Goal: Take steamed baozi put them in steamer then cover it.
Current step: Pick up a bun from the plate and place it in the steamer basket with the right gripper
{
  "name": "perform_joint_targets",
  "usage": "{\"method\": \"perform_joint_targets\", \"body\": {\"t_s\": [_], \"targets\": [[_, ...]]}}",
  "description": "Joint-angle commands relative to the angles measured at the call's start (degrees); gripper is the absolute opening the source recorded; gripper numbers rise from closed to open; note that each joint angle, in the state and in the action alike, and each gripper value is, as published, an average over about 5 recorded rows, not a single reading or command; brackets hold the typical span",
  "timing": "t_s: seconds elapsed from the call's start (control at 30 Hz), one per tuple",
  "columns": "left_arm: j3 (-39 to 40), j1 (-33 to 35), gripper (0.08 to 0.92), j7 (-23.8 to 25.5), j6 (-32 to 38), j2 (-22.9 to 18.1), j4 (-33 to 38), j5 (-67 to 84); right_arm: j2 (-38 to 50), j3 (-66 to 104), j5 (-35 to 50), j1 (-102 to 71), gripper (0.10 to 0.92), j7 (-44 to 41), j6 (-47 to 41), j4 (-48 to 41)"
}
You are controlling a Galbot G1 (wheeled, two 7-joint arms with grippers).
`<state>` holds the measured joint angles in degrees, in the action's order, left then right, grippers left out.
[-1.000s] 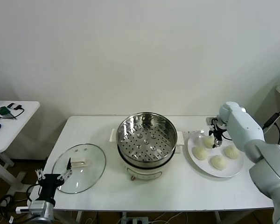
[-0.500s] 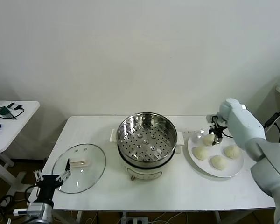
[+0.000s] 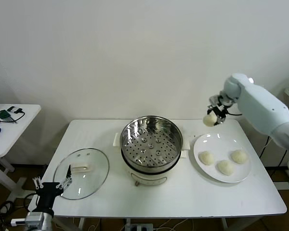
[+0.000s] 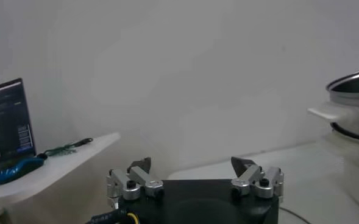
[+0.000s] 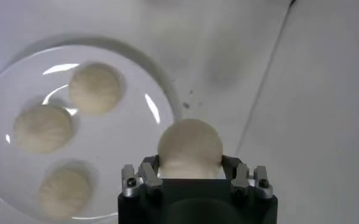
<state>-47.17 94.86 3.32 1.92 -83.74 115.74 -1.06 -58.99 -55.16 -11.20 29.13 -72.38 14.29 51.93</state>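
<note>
Above the far edge of the white plate, the right gripper is closed on one steamed baozi, its fingers pressing the soft dough from both sides. The bun hangs in the air, clear of the plate and off to the right of the steamer. Seen from the wrist, the bun bulges out past the fingers, so only its rear part looks to be caught. That is the main risk as I judge it: a smooth, round, yielding bun held by its back portion could slide forward and drop during the carry toward the steamer, landing on the table or back among the other buns.

Squeezing harder would not help much; it could dent the dough or leave it stuck to a finger at release, so that it falls crooked.

Three more baozi remain on the plate, to the right of the steamer. The steamer itself stands open, its perforated tray bare. Its raised metal rim is the next hazard: a path that comes in too low could knock the bun against the rim and strip it from the grip.

Left of the steamer, the cover lies flat on the table. The left gripper waits at the near-left table corner by the cover, jaws spread wide and empty.
</note>
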Motion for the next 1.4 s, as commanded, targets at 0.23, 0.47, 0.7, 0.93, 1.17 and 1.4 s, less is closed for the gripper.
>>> {"method": "perform_joint_targets", "body": {"t_s": [0.23,0.47,0.7,0.93,1.17,1.4], "targets": [[1.1,1.1,0.823,0.0,-0.4,-0.9,1.4,0.0,-7.8,-11.3,3.3,9.6,0.67,-1.2,6.5,16.7],[0.8,1.3,0.823,0.0,-0.3,-0.6,1.5,0.3,-14.1,-8.4,-9.2,2.8,0.67,0.0,12.3,18.7],[0.1,2.0,0.823,-0.1,-0.4,-0.2,1.9,1.3,-18.2,-5.8,-21.8,-4.9,0.67,2.2,17.9,14.4],[-0.2,2.3,0.823,-0.2,-0.3,-0.1,1.3,1.9,-19.0,-4.3,-27.8,-10.1,0.67,3.4,19.2,12.6],[-0.1,2.3,0.823,-0.4,-0.3,-0.2,0.6,1.9,-18.9,-3.1,-30.7,-13.6,0.67,3.7,20.0,10.7],[0.0,2.2,0.823,-0.4,-0.2,-0.4,0.3,1.8,-18.4,-3.2,-30.3,-14.0,0.708,4.2,19.9,10.6]]}}
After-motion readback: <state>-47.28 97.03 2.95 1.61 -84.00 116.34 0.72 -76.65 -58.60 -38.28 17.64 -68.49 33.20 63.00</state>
